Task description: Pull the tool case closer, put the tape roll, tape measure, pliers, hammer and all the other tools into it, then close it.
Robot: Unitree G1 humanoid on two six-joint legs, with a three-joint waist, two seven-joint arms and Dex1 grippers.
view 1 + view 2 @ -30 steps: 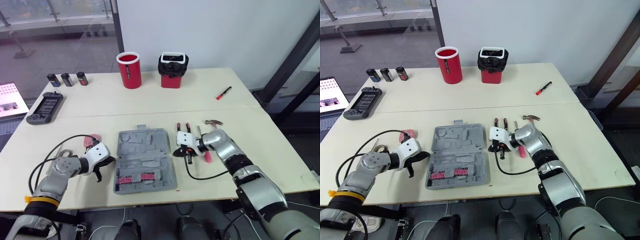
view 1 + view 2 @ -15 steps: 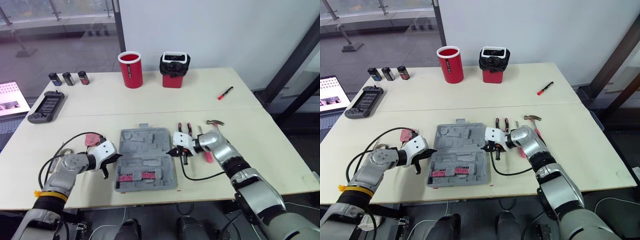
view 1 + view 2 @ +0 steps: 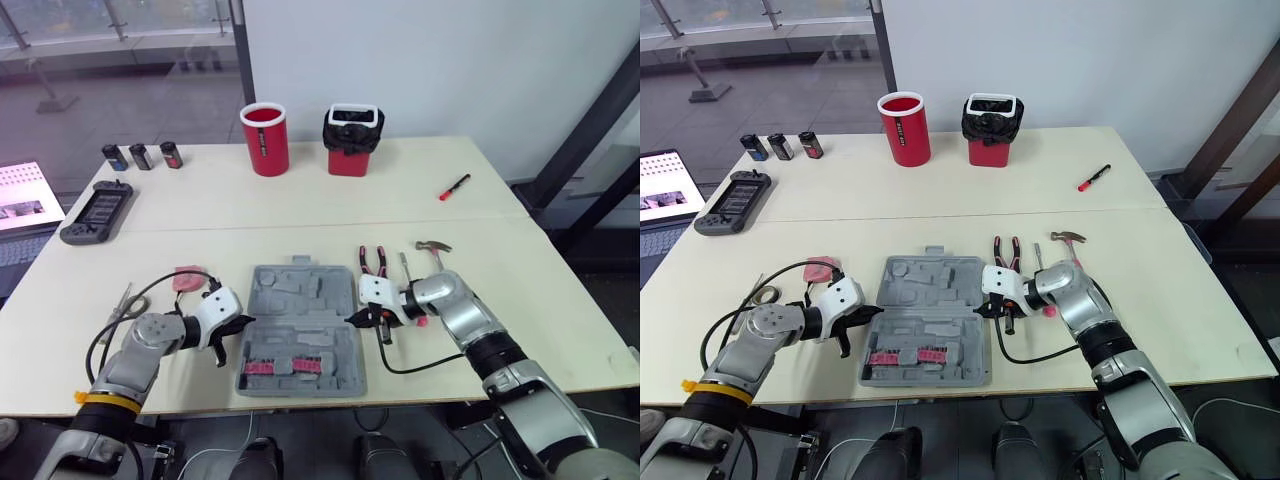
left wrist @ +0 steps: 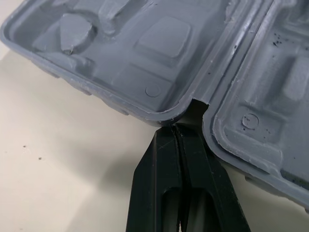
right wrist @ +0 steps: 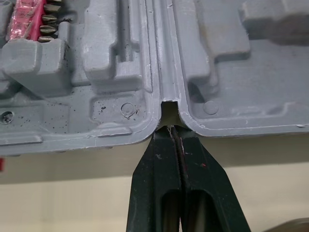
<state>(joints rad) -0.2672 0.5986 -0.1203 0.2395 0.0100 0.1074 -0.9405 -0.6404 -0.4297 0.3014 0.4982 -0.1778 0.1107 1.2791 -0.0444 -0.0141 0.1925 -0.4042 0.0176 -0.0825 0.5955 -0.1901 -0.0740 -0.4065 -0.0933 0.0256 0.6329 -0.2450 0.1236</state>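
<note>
The grey tool case (image 3: 300,330) lies open near the table's front edge, with a red bit holder (image 3: 282,365) in its near half. My left gripper (image 3: 240,325) is shut, its tips pressed into the hinge notch on the case's left side (image 4: 193,104). My right gripper (image 3: 350,318) is shut too, tips in the hinge notch on the right side (image 5: 169,108). Red-handled pliers (image 3: 378,262), a screwdriver (image 3: 402,266) and a hammer (image 3: 432,245) lie right of the case. A pink tape measure (image 3: 187,279) and a tape roll (image 3: 765,295) lie to its left.
A red cup (image 3: 264,138) and a red bin with a black liner (image 3: 350,138) stand at the back. A red marker (image 3: 452,186) lies back right. Three small cans (image 3: 141,155) and a black handheld device (image 3: 95,211) sit back left. Cables trail from both wrists.
Both grippers have moved in to the case's hinge notches, the left one from just beside it. The case has slid a little toward the front edge. The camera has shifted slightly.
</note>
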